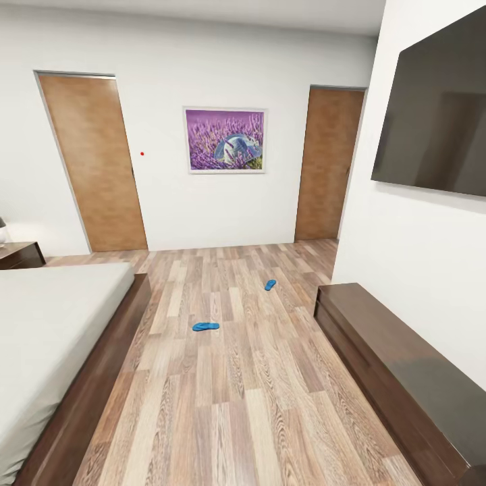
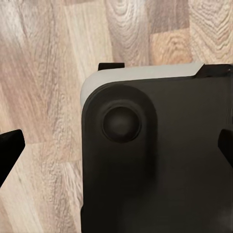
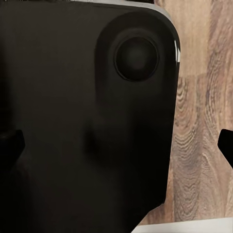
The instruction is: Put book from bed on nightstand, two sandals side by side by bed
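Gripper fingertips [image 2: 9,145] spread wide, holding nothing; two sandals [image 1: 205,327] lie apart beside the bed [image 1: 47,324], well ahead of the base.

Head view: looked forward and down across the room, far wall [image 1: 162,202] ahead.
Wrist views: each pointed down, close above the dark robot base [image 2: 155,160].
Shared: plank floor [image 1: 223,405].

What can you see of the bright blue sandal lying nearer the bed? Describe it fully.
The nearer bright blue flip-flop sandal is small, flat and slim, lying sole-down on the light brown wood-plank floor. Its long side points across the room, roughly square to the bed's dark brown wooden frame, with bare floor between them. Nothing but the floor touches it; its strap detail is too small to tell.
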Motion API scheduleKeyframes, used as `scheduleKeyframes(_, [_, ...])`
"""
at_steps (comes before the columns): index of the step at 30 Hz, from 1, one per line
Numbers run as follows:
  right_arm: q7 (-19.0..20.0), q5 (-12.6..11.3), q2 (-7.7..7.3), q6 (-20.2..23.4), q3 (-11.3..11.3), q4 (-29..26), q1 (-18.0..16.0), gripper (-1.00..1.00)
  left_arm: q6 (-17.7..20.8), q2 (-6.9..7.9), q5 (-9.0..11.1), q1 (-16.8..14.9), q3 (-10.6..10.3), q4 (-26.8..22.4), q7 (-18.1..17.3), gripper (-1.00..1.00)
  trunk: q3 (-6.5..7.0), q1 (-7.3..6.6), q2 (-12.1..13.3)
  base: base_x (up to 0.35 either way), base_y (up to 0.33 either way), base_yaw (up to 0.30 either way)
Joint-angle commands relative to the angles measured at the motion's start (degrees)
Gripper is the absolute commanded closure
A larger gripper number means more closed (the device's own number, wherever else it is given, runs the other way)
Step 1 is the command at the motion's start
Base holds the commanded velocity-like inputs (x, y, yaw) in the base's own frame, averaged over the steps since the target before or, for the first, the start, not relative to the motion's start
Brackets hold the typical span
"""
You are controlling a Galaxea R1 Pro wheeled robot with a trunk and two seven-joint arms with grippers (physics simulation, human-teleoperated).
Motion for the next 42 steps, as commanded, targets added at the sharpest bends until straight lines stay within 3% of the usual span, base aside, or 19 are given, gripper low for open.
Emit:
scheduleKeyframes(1, [-0.03,-0.01,0.03,-0.19,0.03,0.04,-0.03,-1.0,-0.21,0.0,-0.01,-0.04,-0.01,0.05,-0.02,-1.0,-0.06,0.0,-0.03,0.0,0.0,0.0])
scheduleKeyframes(16, [-0.03,-0.16,0.5,-2.48,-0.16,0.41,-0.03,-1.0,-0.24,-0.03,-0.02,-0.04,-0.01,0.05,-0.09,-1.0,-0.06,0.0,-0.03,0.075,0.029,0.0])
scheduleKeyframes(42, [-0.03,-0.27,0.56,-3.1,-0.27,0.64,-0.03,-1.0,-0.33,-0.03,-0.02,-0.04,-0.02,0.05,-0.44,-1.0,-0.06,0.0,-0.03,0.276,0.081,0.0])
